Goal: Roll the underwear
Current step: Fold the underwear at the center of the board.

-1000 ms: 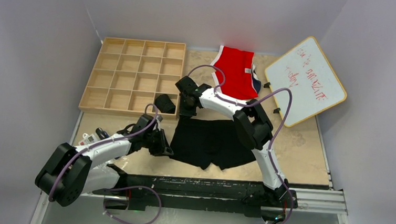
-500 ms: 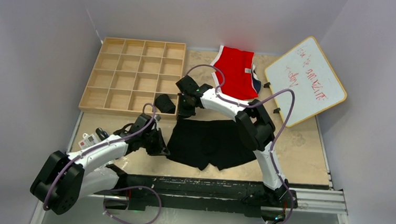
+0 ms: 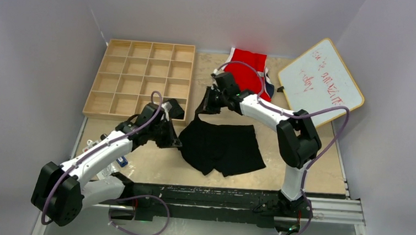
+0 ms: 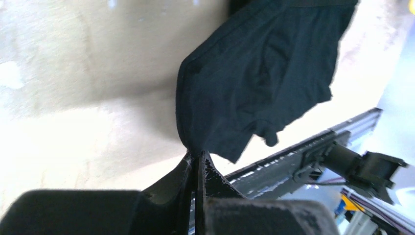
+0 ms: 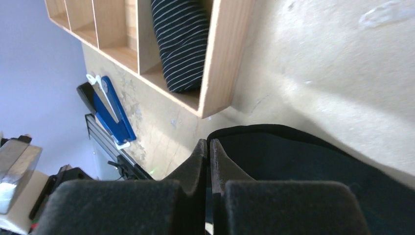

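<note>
The right claw (image 3: 202,110) is clenched on the waistband corner of the black underwear (image 3: 223,149), just off the near right corner of the wooden grid tray (image 3: 123,115). Its wrist view shows the tips pressed together with the dark hem caught between them. The left claw (image 3: 174,143) is clamped on the same garment, pinching its side edge a little nearer than the tray's front wall.

A second ago both arms lay lower, and that edge sat farther from the tray. Since then the right arm has swung its elbow out away from the tray and the left arm has reached up toward it. The side nearest the tray is now held up off the counter (image 3: 308,152) while the rest lies spread flat.

I judge this to be straightening: the piece is being tugged square by one side so it can be folded and rolled, and no roll has been started on it yet. The other piece, a finely striped rolled garment (image 5: 181,39), sits in the tray's near right compartment, so the task looks about half done. The next move calls for keeping both pinches even, or the thin cloth may bunch.
</note>
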You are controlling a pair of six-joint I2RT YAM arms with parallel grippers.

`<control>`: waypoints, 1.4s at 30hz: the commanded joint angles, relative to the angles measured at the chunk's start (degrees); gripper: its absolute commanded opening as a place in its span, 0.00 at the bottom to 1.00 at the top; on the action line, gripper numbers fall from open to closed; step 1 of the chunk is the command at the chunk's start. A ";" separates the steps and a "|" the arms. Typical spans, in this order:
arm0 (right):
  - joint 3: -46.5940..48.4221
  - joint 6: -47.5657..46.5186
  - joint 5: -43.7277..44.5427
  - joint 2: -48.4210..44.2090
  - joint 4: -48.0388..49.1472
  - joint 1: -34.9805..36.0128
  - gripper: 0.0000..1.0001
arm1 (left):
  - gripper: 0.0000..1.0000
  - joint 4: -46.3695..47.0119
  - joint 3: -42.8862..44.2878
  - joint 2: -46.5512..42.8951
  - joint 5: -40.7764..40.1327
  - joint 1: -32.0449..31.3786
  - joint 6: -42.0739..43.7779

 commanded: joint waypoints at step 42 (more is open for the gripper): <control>-26.17 -25.83 2.58 -21.10 -6.20 -33.01 0.00 | 0.00 18.72 44.52 49.26 18.47 -29.62 -6.74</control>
